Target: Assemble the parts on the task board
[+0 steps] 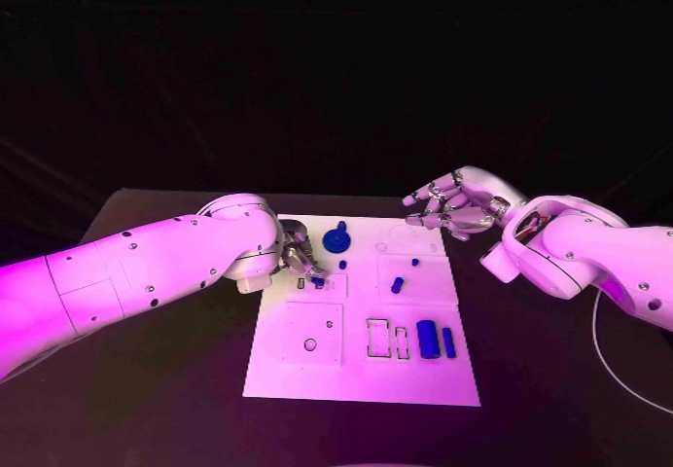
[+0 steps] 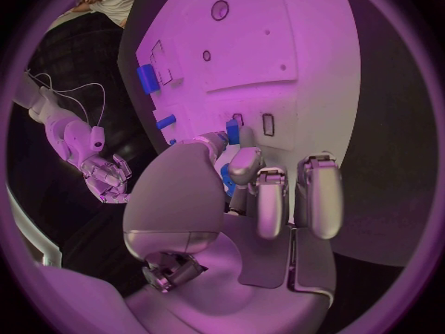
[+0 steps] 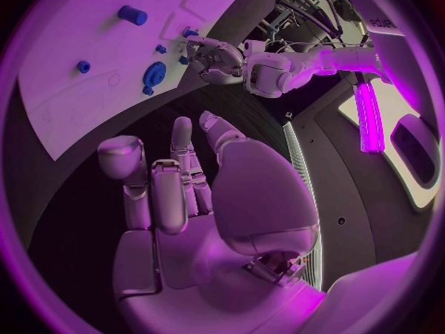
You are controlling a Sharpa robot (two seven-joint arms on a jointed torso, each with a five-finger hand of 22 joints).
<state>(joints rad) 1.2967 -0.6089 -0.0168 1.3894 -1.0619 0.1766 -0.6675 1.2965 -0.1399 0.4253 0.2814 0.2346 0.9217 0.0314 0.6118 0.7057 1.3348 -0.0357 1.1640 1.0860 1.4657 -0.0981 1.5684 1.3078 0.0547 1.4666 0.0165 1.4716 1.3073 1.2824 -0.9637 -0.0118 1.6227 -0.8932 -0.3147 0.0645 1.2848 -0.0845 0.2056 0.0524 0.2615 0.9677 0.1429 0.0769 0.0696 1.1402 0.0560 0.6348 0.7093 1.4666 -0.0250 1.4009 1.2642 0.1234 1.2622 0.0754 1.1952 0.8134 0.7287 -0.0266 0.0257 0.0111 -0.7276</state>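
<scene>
White task board (image 1: 295, 375) is lying mid-frame on the black tabletop (image 1: 155, 389). The left hand (image 1: 298, 255) is pinching a small blue part (image 2: 233, 133) at the board's left edge. The right hand (image 1: 456, 202) is hovering empty, fingers apart, upper right.

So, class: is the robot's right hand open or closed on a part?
Open. The right hand hovers past the task board's far corner, fingers apart, palm empty in the right wrist view.

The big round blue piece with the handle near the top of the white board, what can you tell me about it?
The round blue piece looks like smooth plastic: a flat disc with a short stem sticking out toward the board's far edge. It sits on the white task board near its far end, just beside the left hand, whose fingers are not touching it.
</scene>
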